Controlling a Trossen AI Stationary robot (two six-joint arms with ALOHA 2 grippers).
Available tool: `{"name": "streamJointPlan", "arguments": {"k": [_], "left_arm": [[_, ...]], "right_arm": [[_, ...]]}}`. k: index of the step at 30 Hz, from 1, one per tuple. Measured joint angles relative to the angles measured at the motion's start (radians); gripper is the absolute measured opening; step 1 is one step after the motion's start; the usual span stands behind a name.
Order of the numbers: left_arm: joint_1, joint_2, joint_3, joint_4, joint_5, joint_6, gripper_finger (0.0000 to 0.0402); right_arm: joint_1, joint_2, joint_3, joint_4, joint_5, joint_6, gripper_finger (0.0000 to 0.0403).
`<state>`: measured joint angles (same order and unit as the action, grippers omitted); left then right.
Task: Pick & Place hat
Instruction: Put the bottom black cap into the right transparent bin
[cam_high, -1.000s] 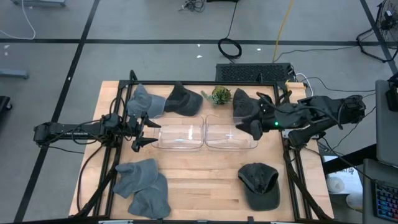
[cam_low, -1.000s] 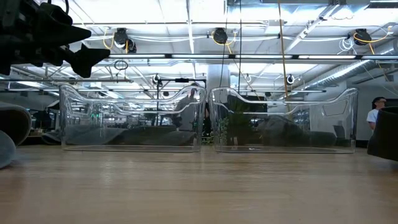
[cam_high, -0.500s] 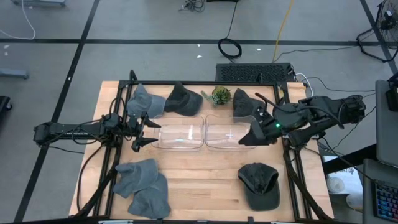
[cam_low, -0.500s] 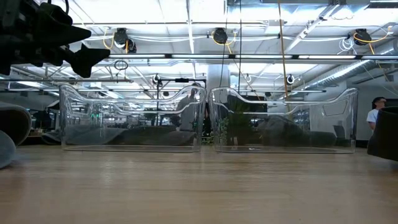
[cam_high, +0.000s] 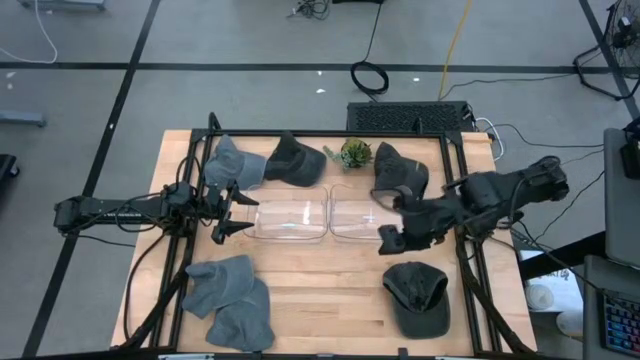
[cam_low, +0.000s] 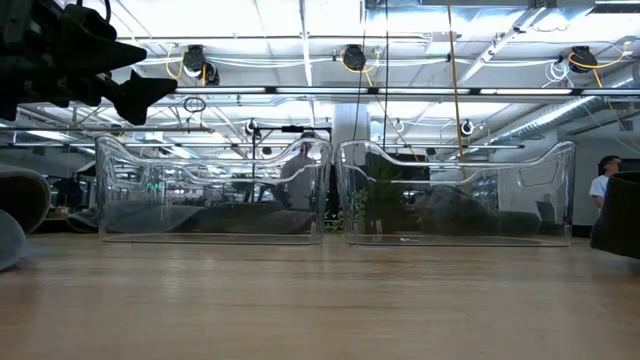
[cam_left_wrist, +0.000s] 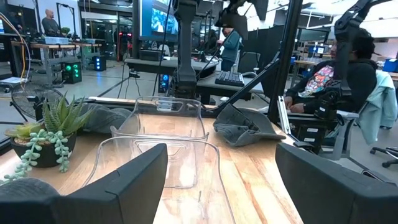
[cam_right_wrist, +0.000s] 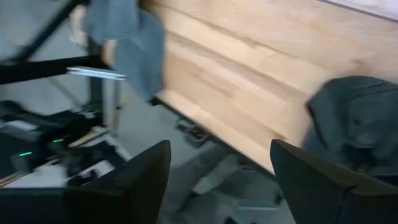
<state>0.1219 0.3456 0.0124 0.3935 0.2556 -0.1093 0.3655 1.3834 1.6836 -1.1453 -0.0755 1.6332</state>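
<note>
Several caps lie on the table. A dark cap (cam_high: 415, 297) rests flat near the near right corner, and shows in the right wrist view (cam_right_wrist: 360, 118). Another dark cap (cam_high: 398, 168) lies at the far right, a third (cam_high: 298, 160) beside a grey cap (cam_high: 235, 160) at the far edge, and grey hats (cam_high: 230, 298) are piled near left. My right gripper (cam_high: 388, 240) hovers open, between the right bin and the near dark cap (cam_right_wrist: 221, 180). My left gripper (cam_high: 228, 210) waits open left of the bins (cam_left_wrist: 221, 180).
Two clear plastic bins (cam_high: 291, 218) (cam_high: 365, 218) stand side by side mid-table. A small potted plant (cam_high: 354, 153) sits at the far edge between the caps. Bare wood lies between the grey pile and the near dark cap. People sit in the room beyond the table.
My right gripper has swung from over the far right dark cap toward the table's near edge, past the right bin's end, and now hangs just short of the near dark cap. The far right cap now lies mostly uncovered. The left arm has kept still.
</note>
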Motion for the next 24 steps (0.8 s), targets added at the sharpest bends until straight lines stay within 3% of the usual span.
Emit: {"name": "streamJointPlan", "arguments": {"k": [14,24], "left_arm": [[0.000,0.000,0.000,0.000,0.000,0.000,0.0306],[0.000,0.000,0.000,0.000,0.000,0.000,0.0306]], "right_arm": [[0.158,0.290,0.307,-0.154,0.129,0.068,0.0264],[0.335,0.439,0.455,-0.309,0.130,0.261,0.0264]]}}
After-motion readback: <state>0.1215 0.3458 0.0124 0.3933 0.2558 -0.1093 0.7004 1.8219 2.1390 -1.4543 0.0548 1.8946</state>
